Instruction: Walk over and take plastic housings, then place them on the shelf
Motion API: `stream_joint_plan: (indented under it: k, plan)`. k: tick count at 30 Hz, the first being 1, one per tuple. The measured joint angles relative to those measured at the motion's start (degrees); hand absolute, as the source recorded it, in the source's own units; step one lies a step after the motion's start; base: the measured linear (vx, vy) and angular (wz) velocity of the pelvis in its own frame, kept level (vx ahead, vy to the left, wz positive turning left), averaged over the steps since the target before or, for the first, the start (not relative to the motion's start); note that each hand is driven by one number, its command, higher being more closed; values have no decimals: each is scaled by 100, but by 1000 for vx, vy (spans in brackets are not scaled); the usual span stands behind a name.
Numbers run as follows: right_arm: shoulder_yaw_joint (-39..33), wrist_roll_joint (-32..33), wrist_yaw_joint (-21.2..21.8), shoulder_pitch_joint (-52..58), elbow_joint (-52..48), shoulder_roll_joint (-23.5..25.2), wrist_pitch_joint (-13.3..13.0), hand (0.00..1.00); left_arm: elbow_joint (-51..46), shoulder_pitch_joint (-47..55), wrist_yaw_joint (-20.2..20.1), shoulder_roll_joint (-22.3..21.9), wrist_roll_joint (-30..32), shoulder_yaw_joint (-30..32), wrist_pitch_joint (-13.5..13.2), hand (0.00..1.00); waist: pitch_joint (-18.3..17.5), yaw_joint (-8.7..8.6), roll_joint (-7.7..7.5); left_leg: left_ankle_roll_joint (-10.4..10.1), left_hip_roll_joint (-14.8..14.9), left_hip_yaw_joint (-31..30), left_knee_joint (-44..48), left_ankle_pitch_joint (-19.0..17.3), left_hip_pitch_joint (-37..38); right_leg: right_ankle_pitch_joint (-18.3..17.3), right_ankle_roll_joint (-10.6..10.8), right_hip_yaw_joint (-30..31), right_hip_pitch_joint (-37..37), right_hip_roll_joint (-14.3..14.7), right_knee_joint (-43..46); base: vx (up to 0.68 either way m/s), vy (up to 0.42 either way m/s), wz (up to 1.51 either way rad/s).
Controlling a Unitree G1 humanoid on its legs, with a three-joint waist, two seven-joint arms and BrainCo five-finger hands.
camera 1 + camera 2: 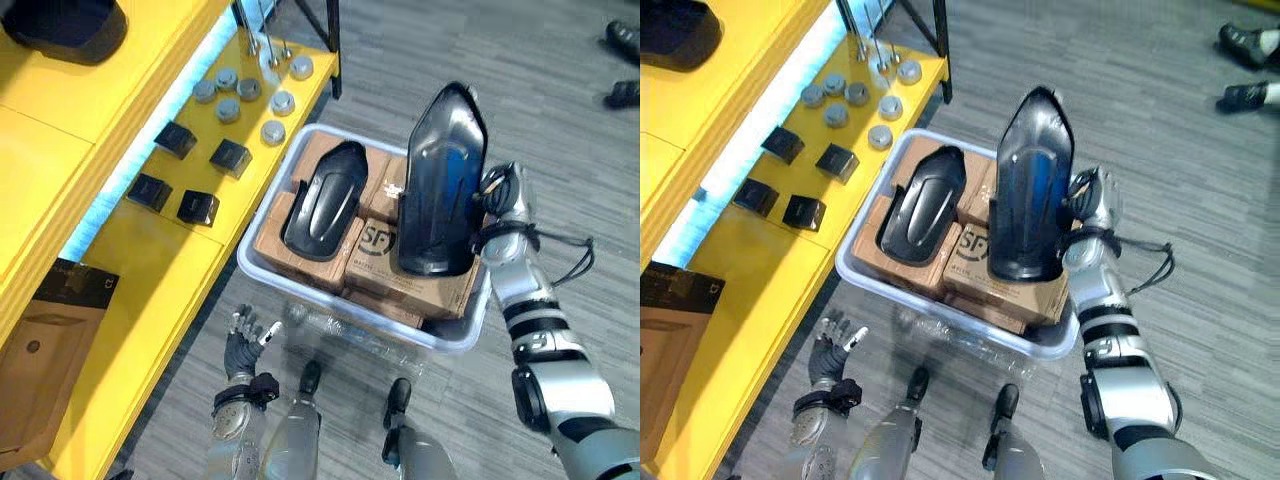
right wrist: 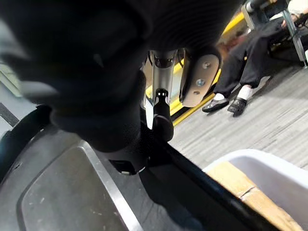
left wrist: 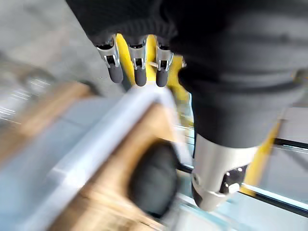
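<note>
Glossy black tapered plastic housing (image 1: 443, 180) stands upright over the white plastic bin (image 1: 350, 305), its edge clasped by the right hand (image 1: 500, 200). Nearer than the bin, the left hand (image 1: 243, 340) hangs slack-fingered. A second black housing (image 1: 325, 200) lies inside on brown cardboard boxes (image 1: 410, 280).

shelf (image 1: 140, 265): bright yellow, runs along the robot's left, with a higher step at the back and a lower deck in front
higher step: one dark rounded thing (image 1: 65, 25) sitting up there, can't really tell what it is
lower deck, far end: a bunch of round grey discs (image 1: 228, 110) clustered close together
lower deck, middle: four little black blocks (image 1: 231, 157), spaced apart in a loose square
near end: a brown carton (image 1: 40, 360) with a black top
floor (image 1: 450, 60): grey planks
on the floor: a white tub (image 1: 262, 275) right by the shelf's front edge, and a person's dark shoes (image 1: 625, 40) way off at the far right
</note>
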Motion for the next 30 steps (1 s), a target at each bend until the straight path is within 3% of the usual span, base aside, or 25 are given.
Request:
stream_joint_plan:
  k: [6,12,15,22,30]
  plan:
    - [28,-476,-75,899,-1116,604,-11,100,-518,-340,36,123,316,-670,0,0,-754,-109,-56,6,11,41,-260,19,435,-11,16,2,399,5,-196,36,-7,-1]
    - [346,-666,-142,1084,-2003,979,-68,100,99,-1219,-221,322,219,-1514,45,0,-1287,-265,-215,-23,78,80,-501,100,616,-7,12,21,511,56,-296,8,-5,-2]
    - [672,-676,-153,1136,-2438,1355,-127,100,588,-1598,-294,220,92,-1805,172,0,-1398,-395,-281,-27,120,122,-563,106,782,1,-1,48,666,93,-358,22,-11,-4]
    - [1240,-666,-202,1542,-2868,1643,-308,100,979,-1825,-106,91,-51,-1867,278,0,-1607,-393,-294,-37,137,118,-603,112,863,8,-11,37,758,116,-402,0,0,0]
    - [1738,-494,-205,1750,-3130,1837,-540,100,1073,-1985,528,82,-154,-1729,302,0,-1833,-397,-320,-46,135,63,-656,117,950,20,-25,-14,907,127,-528,5,1,4]
